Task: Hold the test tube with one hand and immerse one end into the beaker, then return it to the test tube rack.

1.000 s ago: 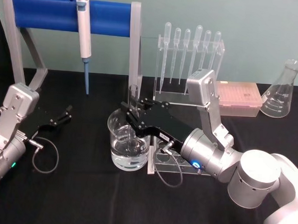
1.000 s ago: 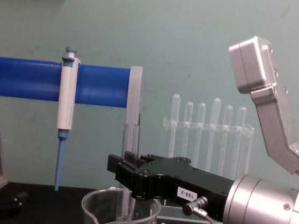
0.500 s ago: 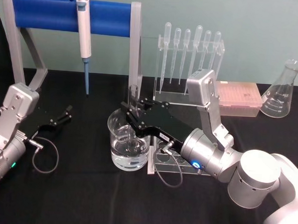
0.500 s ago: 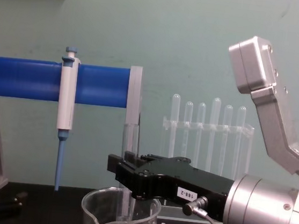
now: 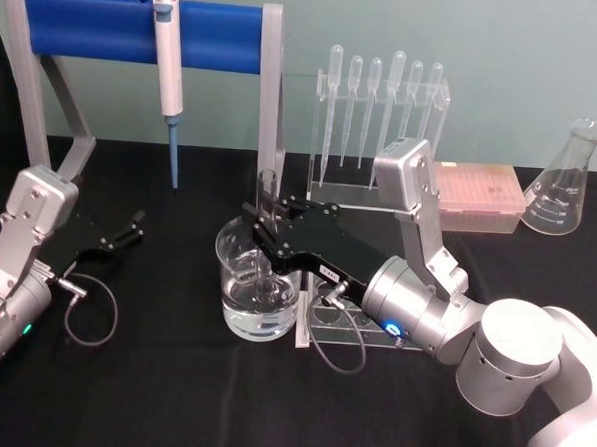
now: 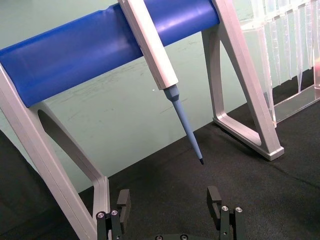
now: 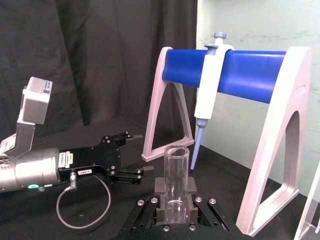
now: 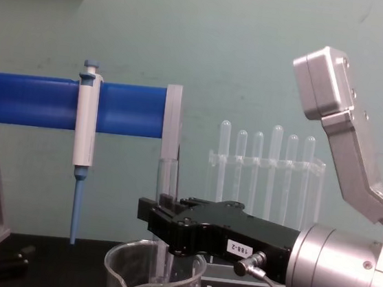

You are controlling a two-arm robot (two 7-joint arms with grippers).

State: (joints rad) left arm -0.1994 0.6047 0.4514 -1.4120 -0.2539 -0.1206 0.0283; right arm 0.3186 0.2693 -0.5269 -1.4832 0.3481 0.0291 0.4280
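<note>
- The left gripper (image 5: 133,227) lies low over the black table (image 5: 150,376) at about 10 o'clock from the beaker, well apart from it. Its fingers (image 6: 123,200) are spread, with nothing between them.
- The white-and-blue pipettor (image 5: 169,67) hangs tip-down on the blue bar of its stand (image 5: 89,22), at 11 o'clock from the beaker.
- The beaker (image 5: 230,280) stands near the middle of the table, with clear liquid in its lower part.
- The test tube (image 8: 167,179) stands upright, its open rim up. Its lower end is down inside the beaker, at the liquid; I cannot tell whether it touches the glass bottom.
- The right gripper (image 5: 265,227) reaches in from 4 o'clock, just above the beaker's rim. It pinches the tube at mid-length, one pad on either side.
- The clear test tube rack (image 5: 313,332) sits just beside the beaker at 3 o'clock, under the right wrist.
- A stand of frosted pipettes (image 5: 380,108) is at 1 o'clock, and a conical flask (image 5: 564,187) is far off at 2 o'clock.
</note>
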